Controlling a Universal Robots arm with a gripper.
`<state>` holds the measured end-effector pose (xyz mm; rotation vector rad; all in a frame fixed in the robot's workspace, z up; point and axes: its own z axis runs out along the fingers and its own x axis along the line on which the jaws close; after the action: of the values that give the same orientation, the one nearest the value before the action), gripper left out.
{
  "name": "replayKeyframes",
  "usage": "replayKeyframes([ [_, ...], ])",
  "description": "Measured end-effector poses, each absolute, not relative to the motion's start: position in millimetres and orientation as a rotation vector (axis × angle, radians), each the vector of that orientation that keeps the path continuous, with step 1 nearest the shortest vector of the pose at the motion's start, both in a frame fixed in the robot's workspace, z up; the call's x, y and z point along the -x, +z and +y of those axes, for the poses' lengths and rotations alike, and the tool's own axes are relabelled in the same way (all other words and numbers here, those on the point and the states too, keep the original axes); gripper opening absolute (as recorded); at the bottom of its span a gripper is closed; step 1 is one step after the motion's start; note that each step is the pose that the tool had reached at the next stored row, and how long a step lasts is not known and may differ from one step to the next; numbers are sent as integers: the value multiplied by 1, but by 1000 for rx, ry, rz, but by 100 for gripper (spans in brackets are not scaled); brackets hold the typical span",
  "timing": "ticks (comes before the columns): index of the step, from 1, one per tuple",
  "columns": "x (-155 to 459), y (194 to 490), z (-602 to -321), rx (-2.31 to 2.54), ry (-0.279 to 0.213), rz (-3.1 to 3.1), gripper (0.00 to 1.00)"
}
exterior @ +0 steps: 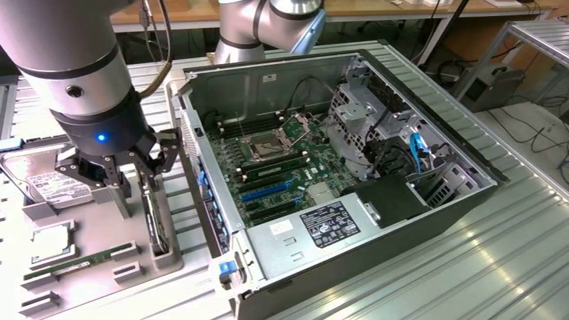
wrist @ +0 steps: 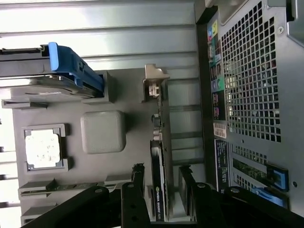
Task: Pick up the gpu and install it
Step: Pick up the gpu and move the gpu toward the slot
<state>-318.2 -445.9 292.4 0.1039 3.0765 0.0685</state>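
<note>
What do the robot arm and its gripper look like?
The arm is a thick silver-grey tube with a round cap on its side. Its wrist end is black, with a small blue light. The gripper is black, with two jointed linkage fingers. A dark cable runs alongside the arm.

Ribbed metal tabletop (exterior: 462, 267) gleams; cables (exterior: 544, 137) trail across the floor (exterior: 508, 121) beyond.
</note>
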Motion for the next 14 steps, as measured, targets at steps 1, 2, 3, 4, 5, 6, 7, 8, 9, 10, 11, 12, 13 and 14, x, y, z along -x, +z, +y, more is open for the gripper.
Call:
replayKeyframes([
  [1, 318, 289, -446, -104, 69, 3076, 42],
  [2, 318, 285, -447, -104, 69, 3076, 42],
  [3, 319, 282, -447, -104, 69, 3076, 42],
  [4, 319, 279, -448, -104, 69, 3076, 42],
  [5, 319, 276, -448, -104, 69, 3076, 42],
  [6, 319, 274, -448, -104, 69, 3076, 42],
  [7, 319, 272, -449, -104, 69, 3076, 42],
  [8, 319, 270, -449, -104, 69, 3076, 42],
  [9, 319, 268, -449, -103, 69, 3076, 42],
  [10, 319, 266, -450, -104, 69, 3076, 42],
  [11, 319, 263, -450, -104, 69, 3076, 42],
  [12, 319, 261, -450, -104, 69, 3076, 42],
  [13, 319, 260, -450, -104, 69, 3076, 42],
  [14, 319, 257, -450, -104, 70, 3076, 42],
])
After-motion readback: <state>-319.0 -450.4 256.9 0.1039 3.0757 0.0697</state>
